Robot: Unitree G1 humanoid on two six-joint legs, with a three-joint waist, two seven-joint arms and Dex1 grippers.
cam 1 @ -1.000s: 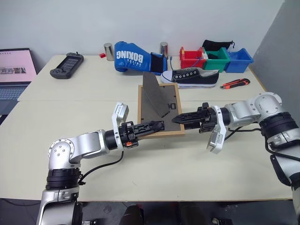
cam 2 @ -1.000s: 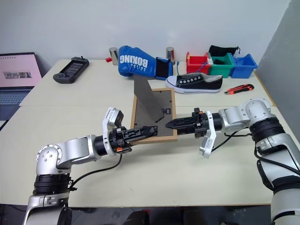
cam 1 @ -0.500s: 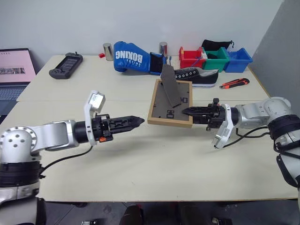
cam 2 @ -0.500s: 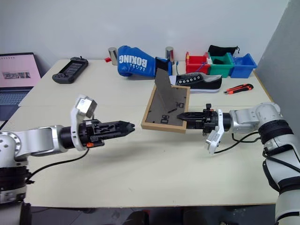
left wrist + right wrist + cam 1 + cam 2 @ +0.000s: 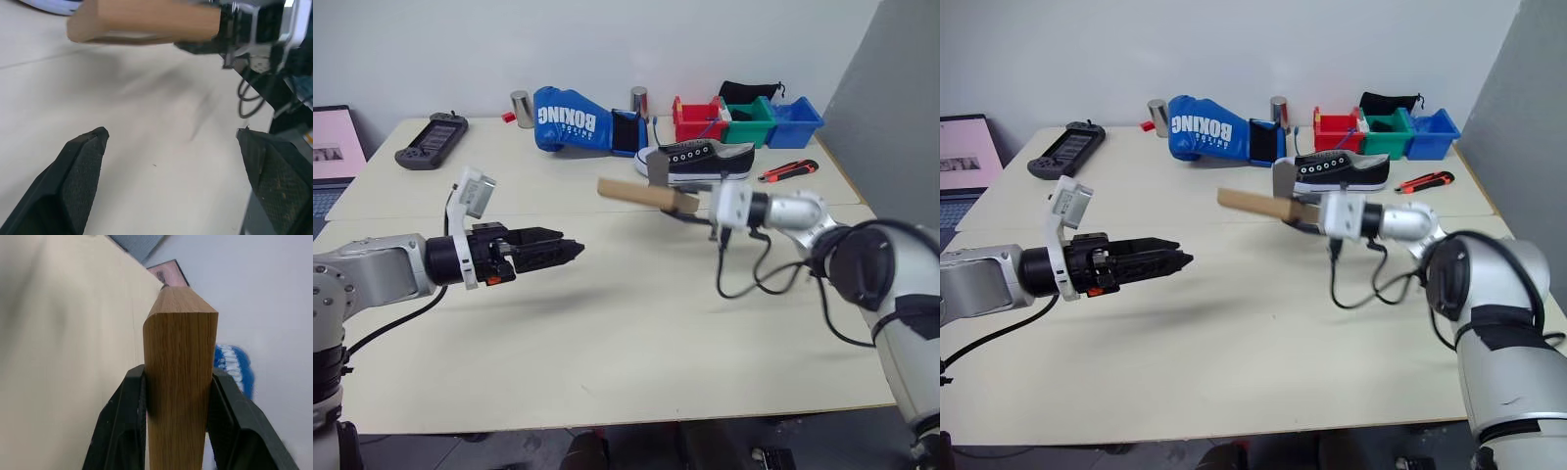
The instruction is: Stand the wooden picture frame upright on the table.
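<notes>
Table was pale cream w/ a seam line across it, and the near part was bare. Left gripper hovered over the near-left area of the table, pointing toward the middle. Its fingers were spread wide apart, w/ nothing between them.

Right gripper was a bit farther, at the center-right. Its fingers were clamped on one end of the wooden picture frame, one on each side of the wood. Frame was held up in the air, off the table, lying about level and seen edge-on, w/ its free end pointing to the robot's left. Grey stand stuck up from the frame near the gripper. Left gripper was well apart from the frame.

Behind the frame lay a black and white sneaker, and to its right an orange and black utility knife. At the far edge, from left to right: game controller, metal cylinder, blue boxing glove, second metal cylinder, then red, green and blue bins in a row. Laptop stood beyond the table's left edge.
</notes>
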